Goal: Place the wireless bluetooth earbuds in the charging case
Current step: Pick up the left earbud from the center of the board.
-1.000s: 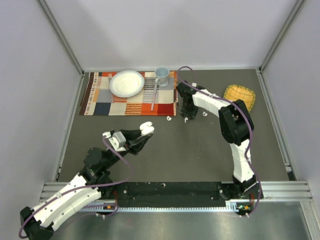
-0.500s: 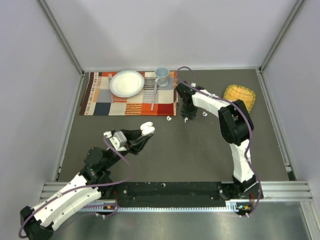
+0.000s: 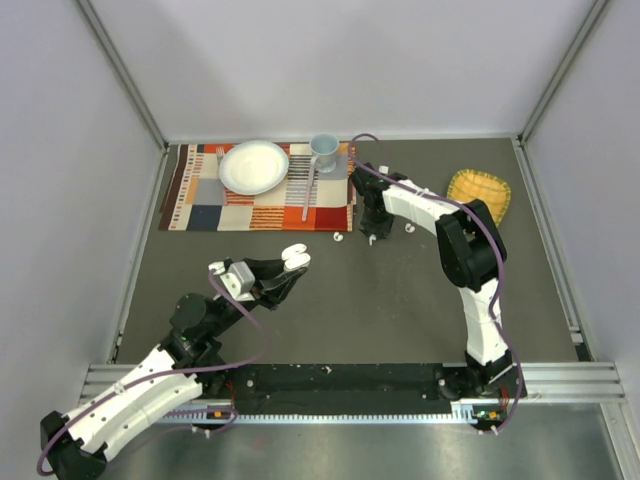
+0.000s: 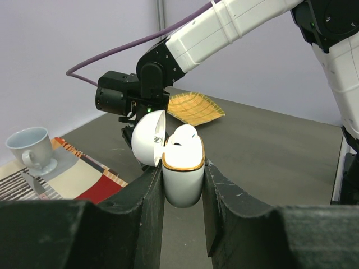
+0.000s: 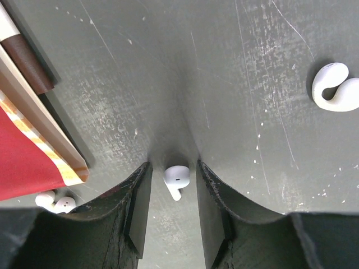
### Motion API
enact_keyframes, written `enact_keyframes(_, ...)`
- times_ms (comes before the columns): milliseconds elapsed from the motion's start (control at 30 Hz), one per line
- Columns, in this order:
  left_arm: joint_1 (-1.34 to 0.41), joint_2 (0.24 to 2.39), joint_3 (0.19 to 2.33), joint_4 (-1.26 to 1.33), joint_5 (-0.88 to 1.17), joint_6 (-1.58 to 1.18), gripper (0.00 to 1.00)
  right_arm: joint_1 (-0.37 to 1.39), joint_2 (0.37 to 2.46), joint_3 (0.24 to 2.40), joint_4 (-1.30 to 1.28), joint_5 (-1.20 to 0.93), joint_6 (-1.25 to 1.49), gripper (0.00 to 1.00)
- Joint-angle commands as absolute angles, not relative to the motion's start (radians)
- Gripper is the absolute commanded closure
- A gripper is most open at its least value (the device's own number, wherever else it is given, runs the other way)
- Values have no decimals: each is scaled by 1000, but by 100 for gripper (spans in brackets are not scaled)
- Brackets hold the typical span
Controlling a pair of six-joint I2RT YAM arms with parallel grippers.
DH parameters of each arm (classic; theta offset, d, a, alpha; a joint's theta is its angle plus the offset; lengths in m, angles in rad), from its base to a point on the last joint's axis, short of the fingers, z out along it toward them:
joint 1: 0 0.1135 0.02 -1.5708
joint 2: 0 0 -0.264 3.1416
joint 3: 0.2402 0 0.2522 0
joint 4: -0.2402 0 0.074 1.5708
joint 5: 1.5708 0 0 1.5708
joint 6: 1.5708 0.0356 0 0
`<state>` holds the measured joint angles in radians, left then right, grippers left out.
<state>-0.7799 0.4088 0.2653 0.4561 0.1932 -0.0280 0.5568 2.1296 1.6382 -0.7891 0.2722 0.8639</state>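
Note:
My left gripper (image 4: 182, 168) is shut on the charging case (image 4: 182, 179), a white oval case with a gold rim. It holds the case upright above the table with the lid open to the left; a white rounded piece shows above the rim. The case also shows in the top view (image 3: 293, 258). My right gripper (image 5: 173, 166) is open, low on the table beside the mat's corner. One earbud (image 5: 176, 178) lies between its fingers with a gap on each side. A second earbud (image 5: 335, 88) lies to the upper right. A third (image 5: 54, 202) lies by the mat edge.
A striped placemat (image 3: 200, 205) at the back left carries a white plate (image 3: 253, 166), a pale blue mug (image 3: 323, 150) and a utensil (image 3: 309, 190). A yellow dish (image 3: 479, 190) sits at the back right. Walls close in three sides.
My right gripper has stayed in place near the mat corner. The left arm with the case has barely moved.

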Motion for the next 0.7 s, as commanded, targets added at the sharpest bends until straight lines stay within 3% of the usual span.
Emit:
enact_keyframes(0, -779, 417, 265, 518, 201, -38, 100, 580, 2149, 1641, -787, 278, 839, 63)
enact_keyframes(667, -779, 437, 270, 523, 204, -44, 100, 586, 2149, 1611, -775, 259, 845, 68)
